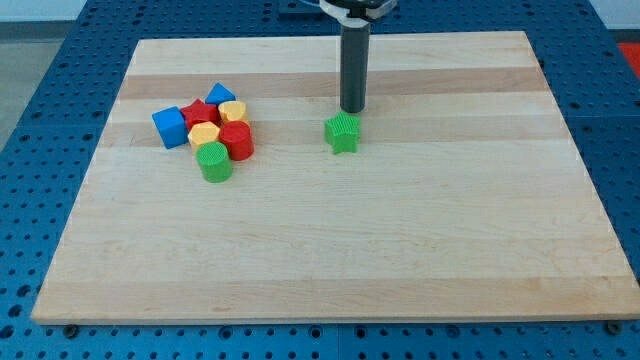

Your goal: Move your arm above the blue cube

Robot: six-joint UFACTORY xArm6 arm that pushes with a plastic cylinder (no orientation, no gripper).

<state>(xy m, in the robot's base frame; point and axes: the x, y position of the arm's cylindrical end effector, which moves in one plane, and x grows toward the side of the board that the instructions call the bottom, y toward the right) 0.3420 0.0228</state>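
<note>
Blue cube (170,127) sits at the view's left end of a tight cluster, upper-left part of the wooden board (330,260). No containers on the board; every block lies loose on the bare wood.

Camera view, the cluster: just right of the blue cube, a red star-like block (201,113). Behind that, toward the view's top, a second blue block (219,94), triangular, mostly in view. A yellow block (233,110) sits right of the red one; another yellow block (204,134) lies in the middle of the group. A red cylinder (237,140) stands at the cluster's right side, and a green cylinder (214,162) at its bottom edge. All seven appear touching or very nearly so.

Apart from the cluster: a green star-shaped block (342,133) alone near the board's middle, toward the top. The rod comes down from the view's top; the tip (352,109) rests just above this green star in the view, close to it, contact not certain. The tip is well to the right of the blue cube. The arm carries no fingers, only the plain rod, so nothing is gripped.

Edges and room: the blue cube is near the board's left edge, with bare wood on its left and below. The lower half and right side of the board are wide open. Blue perforated table (40,60) surrounds the board.
</note>
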